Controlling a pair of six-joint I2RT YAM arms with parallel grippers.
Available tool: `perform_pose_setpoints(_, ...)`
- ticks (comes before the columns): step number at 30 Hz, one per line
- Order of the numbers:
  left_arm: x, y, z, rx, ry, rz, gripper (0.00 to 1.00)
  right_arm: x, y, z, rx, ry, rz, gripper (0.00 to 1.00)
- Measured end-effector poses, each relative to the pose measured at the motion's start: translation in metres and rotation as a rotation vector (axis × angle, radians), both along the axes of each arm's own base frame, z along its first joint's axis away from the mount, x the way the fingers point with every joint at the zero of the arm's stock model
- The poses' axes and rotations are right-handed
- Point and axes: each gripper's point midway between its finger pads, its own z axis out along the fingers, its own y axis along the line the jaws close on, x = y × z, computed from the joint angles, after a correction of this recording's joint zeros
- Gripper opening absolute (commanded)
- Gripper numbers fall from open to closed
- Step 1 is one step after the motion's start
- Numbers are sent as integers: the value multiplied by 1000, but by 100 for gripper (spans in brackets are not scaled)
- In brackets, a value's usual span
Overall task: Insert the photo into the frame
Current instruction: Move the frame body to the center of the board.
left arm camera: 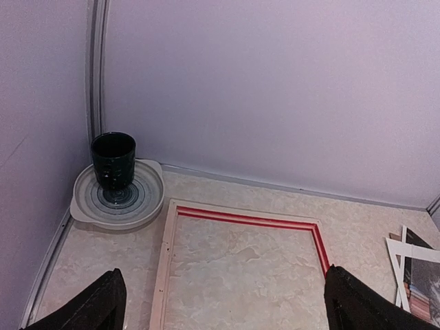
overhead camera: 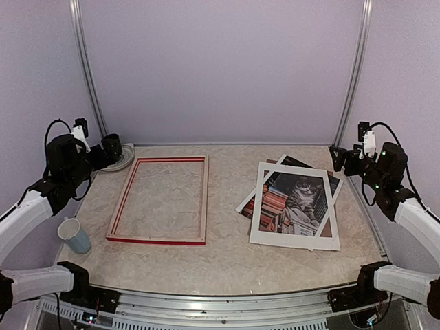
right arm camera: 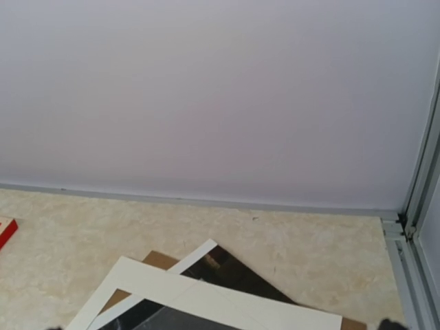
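The frame (overhead camera: 157, 240) lies flat on the left half of the table, pale wood with red edges and bare tabletop inside it. Its far rail (left arm camera: 244, 218) shows in the left wrist view. The photo (overhead camera: 299, 196), a grey tabby among books, lies on the right under a white mat board (overhead camera: 258, 206), askew to it. One dark corner of the photo (right arm camera: 234, 271) pokes out past the mat (right arm camera: 206, 295). My left gripper (overhead camera: 96, 159) hangs open left of the frame's far left corner, fingers (left arm camera: 103, 302) wide apart. My right gripper (overhead camera: 342, 159) is open beyond the stack's far right corner.
A dark goblet (overhead camera: 111, 144) stands on a grey plate (overhead camera: 128, 158) in the far left corner, close to my left gripper. A pale blue cup (overhead camera: 73, 236) sits near the left edge. A brown board (right arm camera: 159, 260) lies under the photo. Walls close in the back and sides.
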Motion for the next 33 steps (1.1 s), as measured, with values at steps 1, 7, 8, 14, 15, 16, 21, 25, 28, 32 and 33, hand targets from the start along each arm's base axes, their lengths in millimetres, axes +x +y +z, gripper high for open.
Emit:
perform_pose_setpoints(1, 0, 0, 1, -10, -5, 3, 99, 0, 0, 1, 0, -6, -1, 99)
perform_pose_setpoints(7, 0, 0, 18, -90, -65, 0, 99, 0, 0, 4, -2, -18, 0, 99)
perform_pose_setpoints(8, 0, 1, 21, -107, -75, 5, 99, 1, 0, 4, -2, -18, 1, 99)
perform_pose_setpoints(14, 3, -1, 24, -161, -88, -7, 99, 12, 3, 9, 16, -4, 3, 99)
perform_pose_setpoints(15, 3, -2, 23, -165, -85, -10, 99, 14, 3, 8, 27, 3, 1, 99)
perform_pose_setpoints(16, 4, -2, 22, -167, -82, -13, 99, 16, 2, 6, 40, 12, -4, 99)
perform_pose_setpoints(21, 5, -7, 19, -177, -71, -29, 99, 22, -2, -2, 113, 65, -37, 99)
perform_pose_setpoints(25, 9, -13, 18, -181, -55, -45, 99, 23, 0, -2, 180, 95, -35, 99)
perform_pose_setpoints(28, 13, -17, 18, -189, -42, -54, 99, 22, 8, -1, 209, 107, 8, 99)
perform_pose_setpoints(32, 15, -23, 16, -208, -29, -70, 99, 12, 23, -1, 217, 97, 101, 99)
perform_pose_setpoints(33, 15, -25, 15, -213, -24, -77, 99, 8, 25, -3, 224, 93, 114, 99)
